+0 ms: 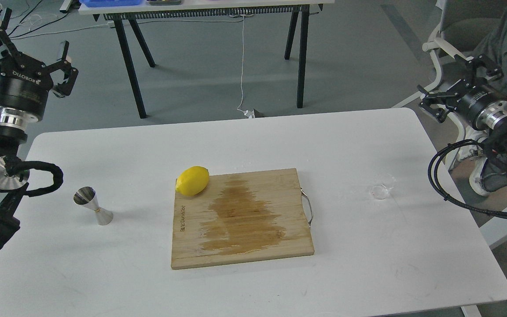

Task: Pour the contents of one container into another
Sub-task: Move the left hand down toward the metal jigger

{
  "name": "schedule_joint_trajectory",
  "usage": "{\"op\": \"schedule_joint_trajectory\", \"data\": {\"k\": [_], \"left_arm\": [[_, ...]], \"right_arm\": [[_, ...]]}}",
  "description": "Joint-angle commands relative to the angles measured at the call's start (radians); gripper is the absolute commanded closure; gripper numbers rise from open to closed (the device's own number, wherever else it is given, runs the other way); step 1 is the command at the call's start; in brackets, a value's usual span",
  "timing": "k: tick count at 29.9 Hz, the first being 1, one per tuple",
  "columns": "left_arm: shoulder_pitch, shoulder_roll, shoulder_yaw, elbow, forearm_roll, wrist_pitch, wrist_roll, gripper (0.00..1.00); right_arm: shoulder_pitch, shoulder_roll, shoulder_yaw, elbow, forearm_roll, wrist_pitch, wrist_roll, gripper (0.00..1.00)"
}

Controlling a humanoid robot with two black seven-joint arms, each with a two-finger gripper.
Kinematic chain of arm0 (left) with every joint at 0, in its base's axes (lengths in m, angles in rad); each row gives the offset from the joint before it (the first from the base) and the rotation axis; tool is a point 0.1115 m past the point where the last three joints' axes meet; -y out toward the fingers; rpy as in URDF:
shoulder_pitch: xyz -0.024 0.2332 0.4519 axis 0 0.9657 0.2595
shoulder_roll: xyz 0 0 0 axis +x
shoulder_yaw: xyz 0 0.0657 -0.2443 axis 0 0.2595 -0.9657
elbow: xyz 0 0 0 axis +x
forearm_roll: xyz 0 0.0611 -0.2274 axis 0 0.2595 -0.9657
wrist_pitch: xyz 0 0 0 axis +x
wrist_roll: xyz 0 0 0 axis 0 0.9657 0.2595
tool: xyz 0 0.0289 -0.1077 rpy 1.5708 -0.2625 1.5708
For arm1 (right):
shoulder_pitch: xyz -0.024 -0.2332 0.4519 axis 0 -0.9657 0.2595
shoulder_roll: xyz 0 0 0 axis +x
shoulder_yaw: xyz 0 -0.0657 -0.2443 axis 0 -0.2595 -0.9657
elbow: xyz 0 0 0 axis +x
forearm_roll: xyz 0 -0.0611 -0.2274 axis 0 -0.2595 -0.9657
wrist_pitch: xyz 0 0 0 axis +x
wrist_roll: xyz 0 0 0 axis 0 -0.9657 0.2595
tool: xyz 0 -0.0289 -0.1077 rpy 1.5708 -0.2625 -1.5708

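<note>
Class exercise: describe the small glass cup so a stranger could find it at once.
Start at the wooden cutting board mid-table and go past its metal handle side. The tiny clear glass cup stands alone on the white table; unlike the steel jigger, it is see-through.

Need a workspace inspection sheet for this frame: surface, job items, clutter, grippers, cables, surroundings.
Surface: white table, faint marks only.
Job's things: clear glass cup upright right of the board; steel jigger upright at left; both untouched.
Clutter: bamboo cutting board at centre with a dark wet stain; lemon on its far left corner.
Grippers: left gripper open, raised past the table's left edge; right gripper open, off the right edge; both empty.
Cables: black hoses on both arms; white cord on the floor.
Surroundings: black-legged table behind; chair at right.
</note>
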Motion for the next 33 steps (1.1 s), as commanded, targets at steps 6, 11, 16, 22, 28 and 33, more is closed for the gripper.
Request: {"op": "schedule_joint_trajectory", "data": {"k": [6,11,16,22,28,33], "left_arm": [[0.028,0.004,0.013,0.041,0.003,0.0,0.0,0.0],[0.022,-0.007,0.016,0.118,0.012,0.0,0.0,0.0],[-0.019,0.036,0.021,0.122,0.208,0.0,0.0,0.0],[-0.062,0.119,0.02,0.086,0.592,0.0,0.0,0.0],[-0.059,0.157,0.027,-0.08,0.906,0.0,0.0,0.0],[-0.027,0.162,0.027,-0.245,1.091,0.0,0.0,0.0]], "right_arm": [[-0.001,-0.003,0.015,0.002,0.0,0.0,0.0,0.01],[-0.001,-0.006,0.015,0.001,0.0,0.0,0.002,0.01],[-0.002,-0.006,0.016,0.004,0.0,0.0,0.003,0.01],[-0.002,-0.01,0.012,0.002,0.0,0.0,0.003,0.01],[-0.002,-0.008,0.007,0.004,0.0,0.0,0.003,0.01],[-0.004,-0.003,0.01,0.004,0.0,0.0,0.003,0.01]]}}
